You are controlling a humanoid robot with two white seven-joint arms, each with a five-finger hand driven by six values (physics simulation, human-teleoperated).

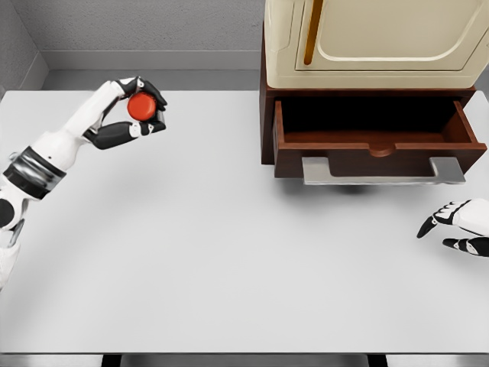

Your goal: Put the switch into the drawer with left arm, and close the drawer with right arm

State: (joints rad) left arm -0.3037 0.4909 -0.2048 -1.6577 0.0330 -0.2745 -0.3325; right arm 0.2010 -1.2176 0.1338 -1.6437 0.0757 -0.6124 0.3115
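My left hand (137,111) is raised over the table's far left, its fingers shut on the switch (141,106), a round red button with a dark base. The brown drawer (378,145) stands pulled out at the right, under a cream cabinet, and its dark inside shows nothing in it. A grey bar handle (382,173) runs along the drawer's front. My right hand (456,225) rests low at the right edge, below the drawer, fingers relaxed and holding nothing.
The cream cabinet (382,38) with an orange-brown door handle (310,34) rises above the drawer at the back right. The white table (229,252) stretches between the two hands. A grey wall runs behind it.
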